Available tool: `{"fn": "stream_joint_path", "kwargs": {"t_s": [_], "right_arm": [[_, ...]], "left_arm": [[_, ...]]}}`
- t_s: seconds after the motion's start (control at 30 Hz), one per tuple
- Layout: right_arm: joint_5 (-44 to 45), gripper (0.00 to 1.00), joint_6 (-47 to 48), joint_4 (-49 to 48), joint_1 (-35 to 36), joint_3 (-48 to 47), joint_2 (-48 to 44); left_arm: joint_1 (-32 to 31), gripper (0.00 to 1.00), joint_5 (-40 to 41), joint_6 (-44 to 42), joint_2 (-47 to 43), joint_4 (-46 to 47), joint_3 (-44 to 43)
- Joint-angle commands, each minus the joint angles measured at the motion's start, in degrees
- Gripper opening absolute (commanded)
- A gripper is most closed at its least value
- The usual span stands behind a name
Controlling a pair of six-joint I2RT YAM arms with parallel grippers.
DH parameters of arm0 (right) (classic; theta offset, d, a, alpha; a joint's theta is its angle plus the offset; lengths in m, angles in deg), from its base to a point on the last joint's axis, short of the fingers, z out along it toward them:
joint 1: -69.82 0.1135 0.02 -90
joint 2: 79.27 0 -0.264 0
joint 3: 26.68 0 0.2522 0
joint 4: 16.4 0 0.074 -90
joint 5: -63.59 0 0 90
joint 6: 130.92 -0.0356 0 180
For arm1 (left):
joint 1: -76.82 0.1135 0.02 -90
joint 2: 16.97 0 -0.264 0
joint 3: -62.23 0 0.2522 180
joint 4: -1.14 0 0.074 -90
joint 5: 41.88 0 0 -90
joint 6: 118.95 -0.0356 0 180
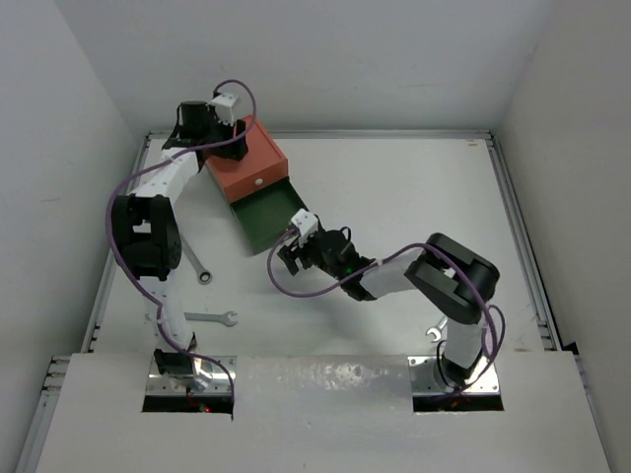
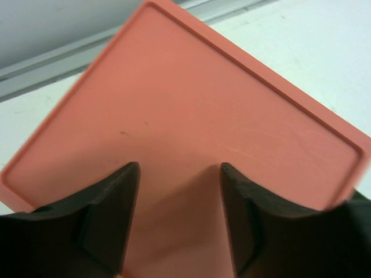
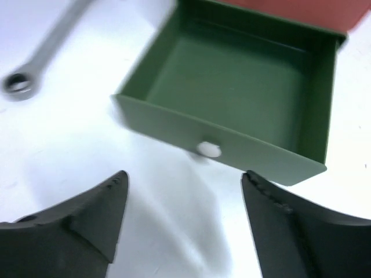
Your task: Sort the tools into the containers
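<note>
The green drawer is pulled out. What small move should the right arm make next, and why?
Probably back the right claw off to the right, away from the green drawer. The drawer stands open and looks empty, and the claw is open and holds nothing, so clearing the way seems to be the sensible next step.

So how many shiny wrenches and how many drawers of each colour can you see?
Silver wrenches: 3
Orange-red drawer: 1
Green drawer: 1
Total: 5
</note>
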Motion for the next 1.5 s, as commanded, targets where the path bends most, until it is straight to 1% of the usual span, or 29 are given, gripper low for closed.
{"fn": "stream_joint_path", "kwargs": {"t_s": [0.0, 0.03, 0.1, 0.17, 0.23, 0.27, 0.33, 0.37, 0.4, 0.43, 0.47, 0.5, 0.53, 0.57, 0.6, 0.63, 0.67, 0.7, 0.73, 0.77, 0.8, 0.87, 0.93, 1.03, 1.1, 1.23, 1.3, 1.33, 1.47], "right_arm": [[-7.96, 0.79, 2.55, 4.46, 0.61, 0.99, -7.89], [-9.71, 0.8, 2.9, 6.94, 0.7, 0.9, -9.05], [-12.45, 0.88, 3.08, 13.79, 0.79, 0.81, -12.39], [-12.8, 0.89, 2.82, 17.58, 0.7, 1.25, -14.5], [-12.8, 0.9, 2.29, 21.62, 0.79, 2.56, -17.92], [-12.46, 0.9, 2.38, 23.2, 0.7, 2.92, -19.33], [-9.83, 0.94, 3.08, 29.18, 0.61, 3.63, -23.81], [-8.77, 0.96, 3.52, 31.29, 0.52, 3.8, -25.22], [-8.24, 0.97, 3.78, 35.4, 0.26, 3.8, -26.53], [-7.8, 0.98, 3.7, 37.44, -0.35, 3.54, -28.37], [-7.36, 0.98, 2.22, 41.55, -0.7, 3.1, -29.09], [-2.48, 0.98, 0.99, 43.59, -0.97, 2.66, -29.71], [0.09, 0.98, -0.42, 45.26, -1.41, 1.79, -30.76], [2.29, 0.98, -2.87, 46.5, -1.67, 1.61, -31.38], [4.4, 0.99, -3.94, 47.73, -1.93, 1.95, -31.9], [7.38, 0.99, -4.73, 47.74, -2.28, 2.3, -32.52], [8.28, 0.99, -5.26, 46.87, -2.38, 2.83, -33.22], [8.9, 0.99, -5.27, 46.52, -2.38, 3.62, -33.4], [9.6, 0.99, -5.35, 46.34, -2.38, 3.71, -33.49], [9.69, 0.99, -5.53, 46.77, -2.46, 3.63, -33.32], [9.35, 0.99, -5.62, 47.21, -2.38, 3.1, -33.14], [8.56, 0.99, -5.79, 48.35, -2.38, 2.66, -32.88], [8.73, 0.99, -6.06, 48.97, -2.46, 2.48, -33.05], [9.69, 0.99, -7.2, 49.24, -2.38, 3.36, -33.93], [9.96, 0.99, -7.64, 48.8, -2.38, 4.5, -34.8], [10.22, 0.99, -8.08, 48.62, -2.46, 5.12, -35.16], [10.92, 0.99, -8.08, 48.45, -2.46, 5.21, -35.07], [11.19, 0.99, -7.91, 48.53, -2.38, 5.03, -35.25], [12.59, 0.99, -7.29, 48.19, -2.46, 5.03, -35.86]], "left_arm": [[0.33, 0.64, -5.23, 1.39, -5.98, -5.64, -3.57], [0.59, 0.69, -5.68, 1.22, -8.95, -6.94, -4.44], [1.03, 0.82, -7.0, 0.43, -12.57, -8.45, -4.02], [1.39, 0.84, -7.09, -2.73, -18.02, -12.21, -1.82], [4.0, 0.84, -7.44, -8.26, -20.74, -20.9, -1.47], [5.07, 0.78, -7.35, -10.45, -21.89, -23.8, -0.77], [9.19, 0.66, -8.66, -18.88, -26.02, -29.44, 4.58], [11.12, 0.49, -8.93, -21.35, -27.51, -30.76, 6.69], [15.23, 0.43, -8.59, -22.24, -29.44, -32.26, 10.1], [17.62, 0.39, -8.15, -20.08, -29.46, -32.79, 11.01], [20.08, 0.39, -8.06, -17.36, -28.68, -34.1, 11.19], [22.11, 0.38, -8.58, -11.85, -27.54, -38.21, 10.93], [26.05, 0.37, -8.58, -7.88, -25.26, -39.29, 11.19], [27.56, 0.36, -6.67, -3.84, -24.98, -39.39, 12.58], [28.54, 0.37, -5.0, 4.3, -25.76, -35.74, 18.86], [29.07, 0.38, -2.63, 7.86, -29.77, -32.83, 23.28], [28.29, 0.4, 0.96, 10.5, -32.51, -29.4, 27.41], [24.72, 0.44, 3.09, 14.45, -35.93, -24.67, 33.37], [22.07, 0.5, 5.8, 15.7, -36.14, -23.93, 34.56], [19.26, 0.53, 10.53, 16.15, -35.7, -23.49, 35.01], [17.4, 0.53, 12.06, 18.33, -34.39, -22.52, 35.88], [16.85, 0.56, 14.69, 22.29, -33.16, -21.2, 37.81], [16.86, 0.59, 15.76, 24.15, -31.14, -19.8, 40.27], [16.94, 0.6, 20.32, 26.26, -28.67, -17.95, 42.56], [16.86, 0.6, 20.42, 28.01, -26.66, -17.07, 43.62], [16.86, 0.61, 20.34, 28.81, -23.23, -14.08, 43.36], [16.68, 0.63, 18.23, 29.07, -21.21, -11.8, 42.13], [16.68, 0.66, 18.48, 29.34, -21.2, -10.05, 41.87], [16.51, 0.64, 22.35, 27.59, -18.4, -7.84, 42.57]]}}
